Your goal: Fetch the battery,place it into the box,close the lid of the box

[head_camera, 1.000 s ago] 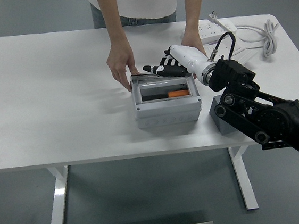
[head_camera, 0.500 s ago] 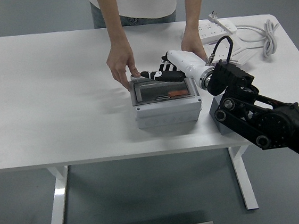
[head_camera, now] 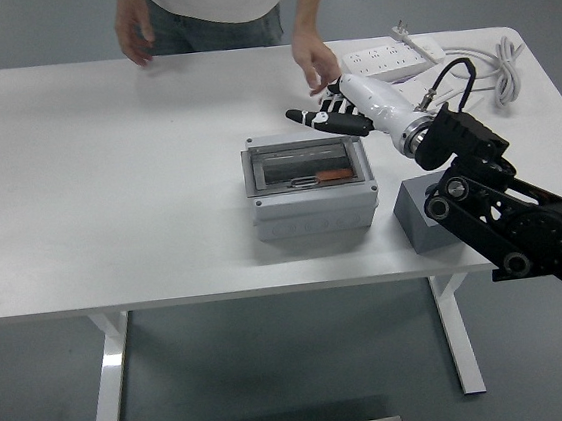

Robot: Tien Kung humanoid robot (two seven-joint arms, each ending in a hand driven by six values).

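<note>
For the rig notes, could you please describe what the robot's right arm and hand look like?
The right arm is black, built from bulky links with round joint housings. Its forearm section is a smooth white tapered shell, with a thin black cable looping from the wrist. The right hand has black fingers with white segments.

Place: a lab or test room is suggested.
Evidence: a bare white worktop [head_camera: 108, 188], a grey floor [head_camera: 278, 372], a power strip [head_camera: 393, 56] with coiled cable [head_camera: 502, 67].
</note>
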